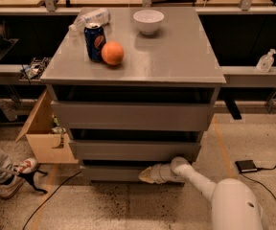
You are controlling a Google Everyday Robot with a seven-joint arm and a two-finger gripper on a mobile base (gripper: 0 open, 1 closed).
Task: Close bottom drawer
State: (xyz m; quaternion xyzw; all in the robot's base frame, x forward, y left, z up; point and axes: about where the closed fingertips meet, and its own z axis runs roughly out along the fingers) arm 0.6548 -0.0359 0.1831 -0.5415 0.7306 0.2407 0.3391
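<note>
Clearly, the bottom drawer [111,173] sits at the very foot of the grey cabinet [133,116], just over the floor, with two similar drawers above it. A dark gap shows over its front, so I judge it is not yet fully in, though how far out it stands is hard to say from this angle.

The claw [146,175] is low down at the front of this drawer, near the middle, and seems to touch the flat front or be just beside it. The claw is closed. It holds nothing that I can see. The single arm [195,178] comes from the lower right, from the white body of the robot.

The drawer's long axis runs from left to right, and the claw lies along this axis. The drawer lies behind the claw, toward the back of the cabinet, so the push must go straight inward. Because the contact is near the middle, I think the drawer is unlikely to turn and jam.

On the worktop [186,56] stand a can [95,42], an orange [112,53] and a bowl [148,21], well apart from the work below.
</note>
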